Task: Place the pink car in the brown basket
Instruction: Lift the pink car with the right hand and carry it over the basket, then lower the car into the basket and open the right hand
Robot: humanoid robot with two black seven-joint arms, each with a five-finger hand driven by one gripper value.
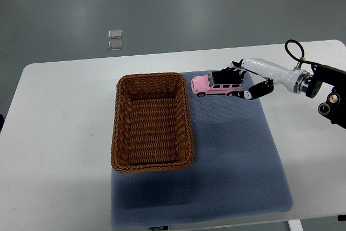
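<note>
The pink car (212,84) is a toy with a dark roof. It is held above the blue mat (238,150), just right of the brown basket (153,121). The woven rectangular basket holds nothing. My right hand (241,81) reaches in from the right edge and brackets the car's rear end. Its upper fingers (235,67) lie along the far side of the roof, and the thumb (246,94) presses at the near rear corner. The hand is shut on the car. The car's wheels are clear of the mat. My left arm does not show.
The white table (59,133) carries the mat and basket, with grey floor beyond its far edge. Two small clear squares (114,39) lie on the floor. A black cable (295,50) loops above my right wrist.
</note>
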